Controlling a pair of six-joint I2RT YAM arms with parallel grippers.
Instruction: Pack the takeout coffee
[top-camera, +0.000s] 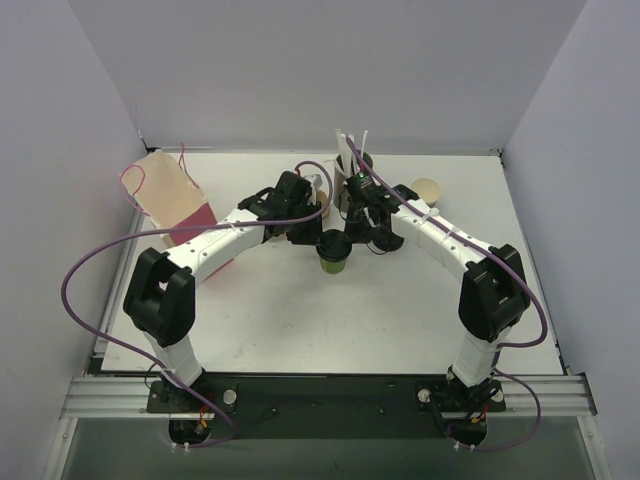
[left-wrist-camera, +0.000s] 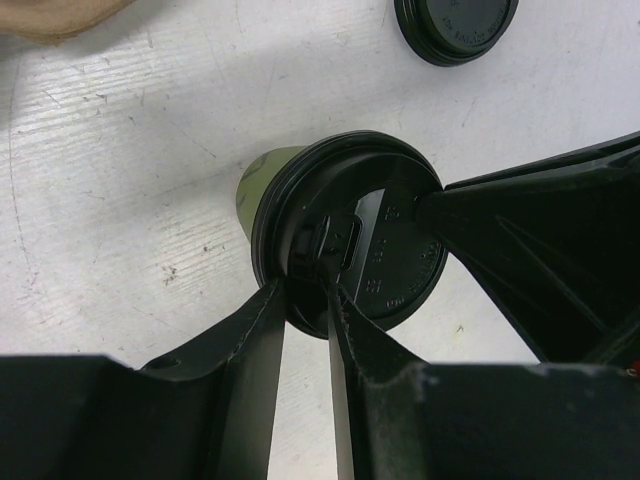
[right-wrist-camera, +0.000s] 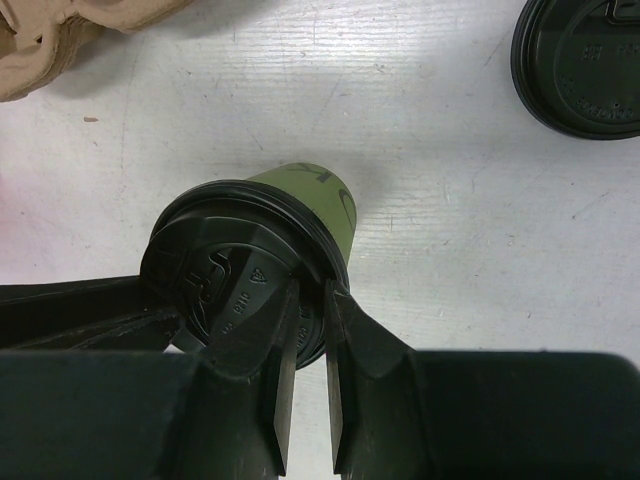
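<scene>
Left gripper (left-wrist-camera: 307, 288) on black lid (left-wrist-camera: 398, 268)

I count two cups: the green capped cup (top-camera: 334, 264) mid-tabletop and the open cup (top-camera: 427, 188) toward the far right corner. There are two black lids: the fitted lid (left-wrist-camera: 390, 260) on the capped cup and the loose lid (left-wrist-camera: 455, 28) lying on the tabletop (top-camera: 300, 320). One bag (top-camera: 170, 200) stands by the left edge. One grey straw holder (top-camera: 350, 165) stands near the far edge, but I cannot count its white straws. One tan piece (right-wrist-camera: 60, 40) is only partly in view. My jaws come to two pairs.
</scene>
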